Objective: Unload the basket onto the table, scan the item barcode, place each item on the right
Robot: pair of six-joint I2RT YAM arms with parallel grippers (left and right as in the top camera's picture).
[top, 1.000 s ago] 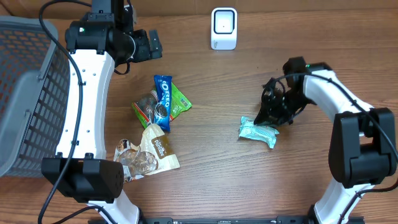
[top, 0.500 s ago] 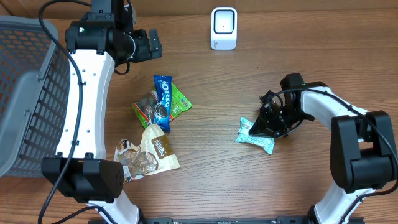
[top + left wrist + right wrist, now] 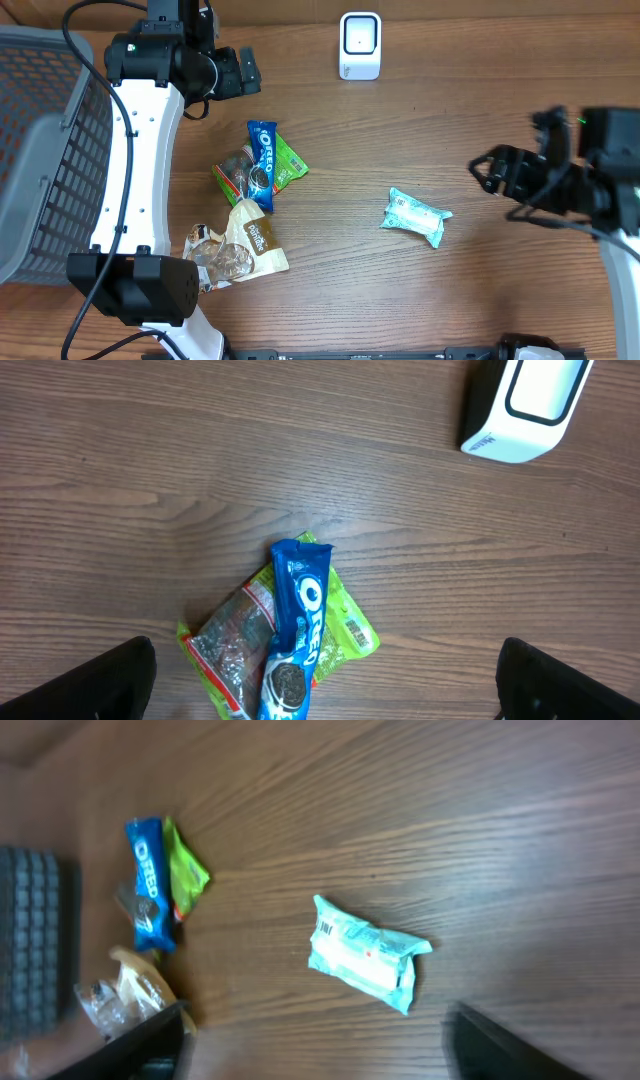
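A mint-green snack packet (image 3: 415, 216) lies flat on the wooden table, its barcode end showing in the right wrist view (image 3: 365, 952). My right gripper (image 3: 500, 185) hangs open to its right, well apart from it, with nothing between the fingers (image 3: 320, 1045). The white barcode scanner (image 3: 360, 45) stands at the back centre and also shows in the left wrist view (image 3: 525, 405). High at the back left, my left gripper (image 3: 240, 72) is open and empty (image 3: 325, 685), above a blue Oreo pack (image 3: 300, 630).
The Oreo pack (image 3: 262, 165) lies on a green packet (image 3: 288, 162) left of centre. A tan bag (image 3: 252, 238) with clear wrappers is nearer the front. A grey mesh basket (image 3: 40, 150) fills the left edge.
My right gripper opened at the mint-green packet and drew back up and to the right. The packet stays on the table. The left arm has not moved.
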